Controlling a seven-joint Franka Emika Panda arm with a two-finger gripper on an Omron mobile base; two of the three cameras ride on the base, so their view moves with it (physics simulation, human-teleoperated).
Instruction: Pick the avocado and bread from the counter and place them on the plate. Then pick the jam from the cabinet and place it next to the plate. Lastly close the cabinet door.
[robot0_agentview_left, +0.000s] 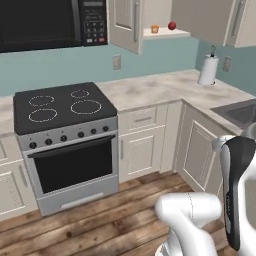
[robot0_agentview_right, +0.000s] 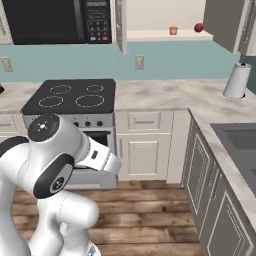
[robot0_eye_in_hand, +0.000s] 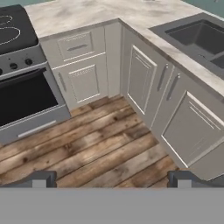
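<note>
The jam (robot0_agentview_left: 172, 25) (robot0_agentview_right: 198, 27), a small orange jar, stands on the shelf of the open wall cabinet (robot0_agentview_left: 165, 33) (robot0_agentview_right: 165, 35). The cabinet door (robot0_agentview_left: 125, 22) (robot0_agentview_right: 120, 25) hangs swung out to the shelf's left. Below runs the marble counter (robot0_agentview_left: 150, 87) (robot0_agentview_right: 165, 95) (robot0_eye_in_hand: 87, 15). The avocado, the bread and the plate are out of view. My gripper (robot0_eye_in_hand: 111, 180) is open, its dark fingertips (robot0_eye_in_hand: 40, 179) wide apart with nothing between them. It hangs over the wooden floor in front of the base cabinets, far from the jam.
A round red item (robot0_agentview_left: 155, 29) (robot0_agentview_right: 173, 30) shares the shelf with the jam. A paper towel roll (robot0_agentview_left: 208, 70) (robot0_agentview_right: 236, 80) stands in the counter corner. The stove (robot0_agentview_left: 62, 107) (robot0_agentview_right: 70, 95) is to the left under the microwave (robot0_agentview_left: 50, 22), the sink (robot0_eye_in_hand: 197, 39) to the right.
</note>
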